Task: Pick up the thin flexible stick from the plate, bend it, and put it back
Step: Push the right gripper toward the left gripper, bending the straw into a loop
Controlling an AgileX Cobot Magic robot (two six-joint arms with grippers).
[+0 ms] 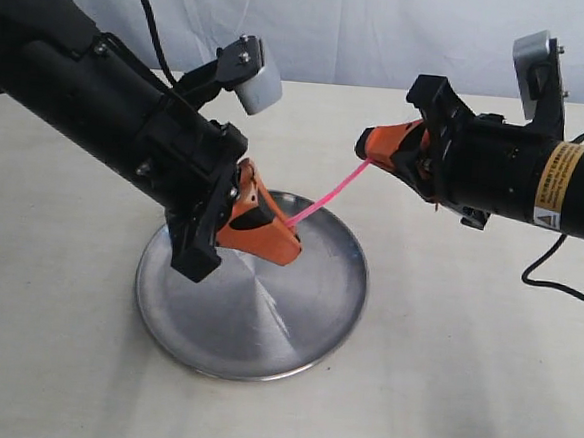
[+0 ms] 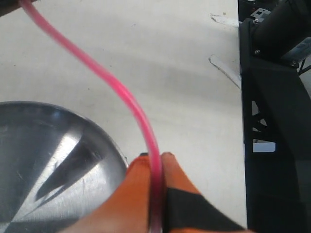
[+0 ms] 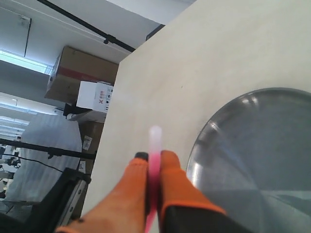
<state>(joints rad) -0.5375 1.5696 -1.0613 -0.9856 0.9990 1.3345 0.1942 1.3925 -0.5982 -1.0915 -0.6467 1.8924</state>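
Observation:
The thin pink stick (image 1: 329, 197) hangs in the air above the far right part of the round steel plate (image 1: 316, 311), held at both ends. My left gripper (image 1: 289, 231), orange-fingered, is shut on its lower end well above the plate. My right gripper (image 1: 365, 146) is shut on the upper end, off the plate's right side. In the left wrist view the stick (image 2: 119, 87) curves in a long arc away from the pinching fingers (image 2: 138, 179). In the right wrist view its pale translucent tip (image 3: 154, 141) pokes out past my right gripper (image 3: 154, 158), with the plate (image 3: 252, 155) beside it.
The plate rests on a pale beige table (image 1: 462, 371). Black cables (image 1: 559, 268) trail from the right arm. Beyond the table edge in the right wrist view stand cardboard boxes (image 3: 80, 73) and a dark frame (image 3: 53, 204).

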